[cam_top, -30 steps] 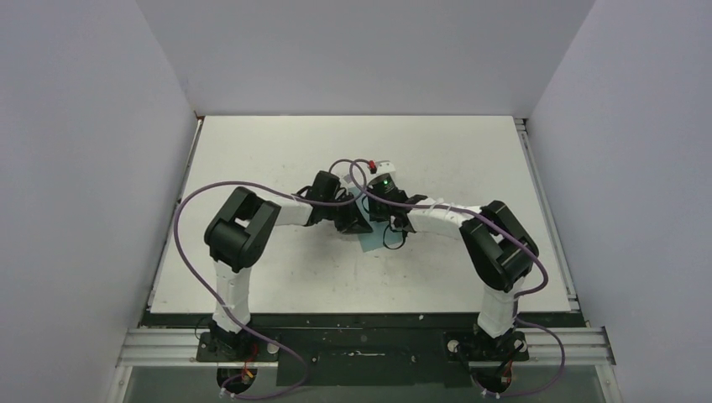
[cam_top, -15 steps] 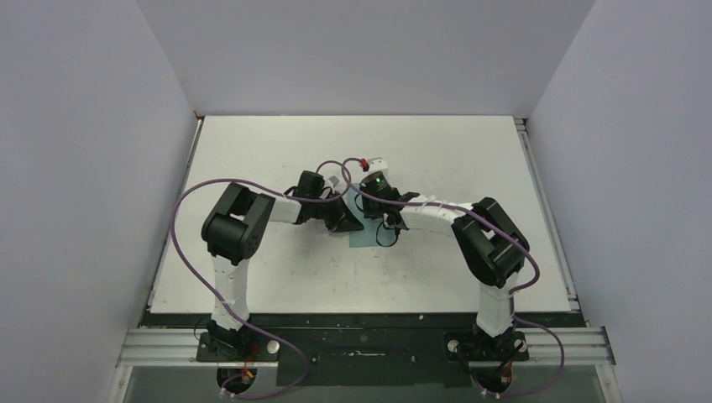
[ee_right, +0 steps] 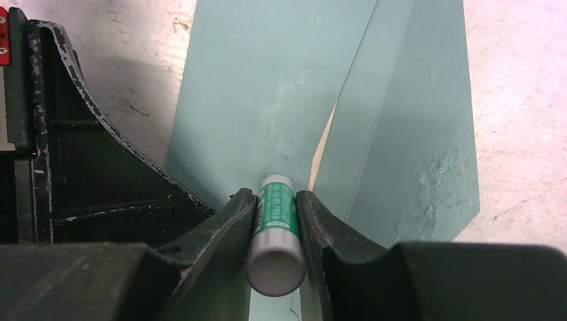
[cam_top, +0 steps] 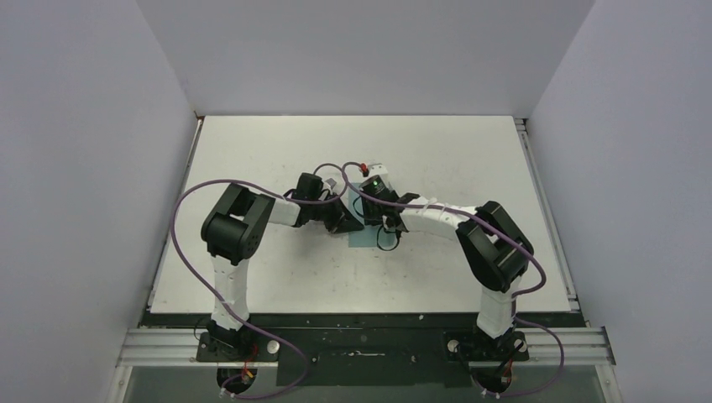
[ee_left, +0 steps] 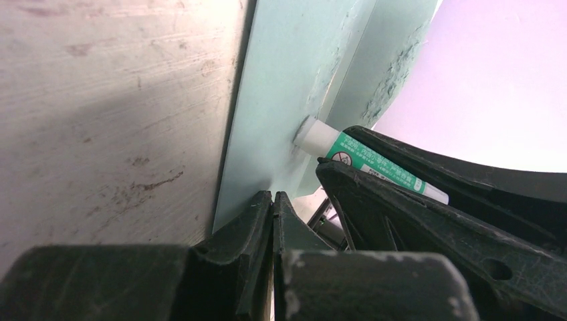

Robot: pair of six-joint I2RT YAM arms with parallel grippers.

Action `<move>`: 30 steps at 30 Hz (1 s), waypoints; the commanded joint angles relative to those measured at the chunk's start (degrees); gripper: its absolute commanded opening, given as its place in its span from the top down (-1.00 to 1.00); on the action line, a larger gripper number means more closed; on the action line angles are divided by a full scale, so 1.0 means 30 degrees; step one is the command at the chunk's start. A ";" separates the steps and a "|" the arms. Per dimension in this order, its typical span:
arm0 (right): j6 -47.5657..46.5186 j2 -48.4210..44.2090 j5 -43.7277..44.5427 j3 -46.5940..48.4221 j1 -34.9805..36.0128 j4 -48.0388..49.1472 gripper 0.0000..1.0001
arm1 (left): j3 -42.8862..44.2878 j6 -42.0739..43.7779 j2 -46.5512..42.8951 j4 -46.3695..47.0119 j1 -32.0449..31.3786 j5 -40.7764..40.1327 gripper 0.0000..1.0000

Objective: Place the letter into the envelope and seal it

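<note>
Right gripper (ee_right: 275,200) first: its two black fingers are clamped on a small white-and-green glue tube (ee_right: 275,234), squeezing the barrel from both sides. The tube's white nose points forward and down. From the left wrist camera that nose presses right onto the flat teal paper envelope (ee_right: 254,100), touching it just beside the crease where the triangular flap (ee_right: 414,134) hinges. The flap is folded open, lying out to one side of the envelope's body, with scuffed, rough-looking patches near its outer edge.

Now the left gripper (ee_left: 273,200): jaws fully together, nothing between them. Its tips sit at the envelope's near edge, just beside the right gripper (whether they actually press the paper I cannot tell).

And the letter (ee_right: 323,148)? Only a thin cream sliver shows, peeping out of the gap between the envelope's body and the flap; the rest is hidden inside.

From overhead, the envelope (cam_top: 363,235) lies flat near the middle of the scratched pale table (cam_top: 277,151). Both arms reach inward and meet over it, left arm (cam_top: 243,227) from the left, right arm (cam_top: 495,243) from the right, covering most of it.
</note>
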 commanded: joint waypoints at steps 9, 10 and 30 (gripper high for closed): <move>-0.0731 0.3122 -0.0501 0.1847 -0.1093 -0.0602 0.89 | -0.0438 0.1729 0.1183 -0.2386 0.0268 -0.4047 1.00; -0.0729 0.3083 -0.0506 0.1808 -0.0961 -0.0644 0.89 | -0.0410 0.1753 0.1214 -0.2396 0.0268 -0.4044 1.00; -0.0034 0.1362 -0.0796 0.0267 -0.1527 -0.2665 0.89 | -0.0624 0.1101 0.0855 -0.2157 0.0268 -0.4750 1.00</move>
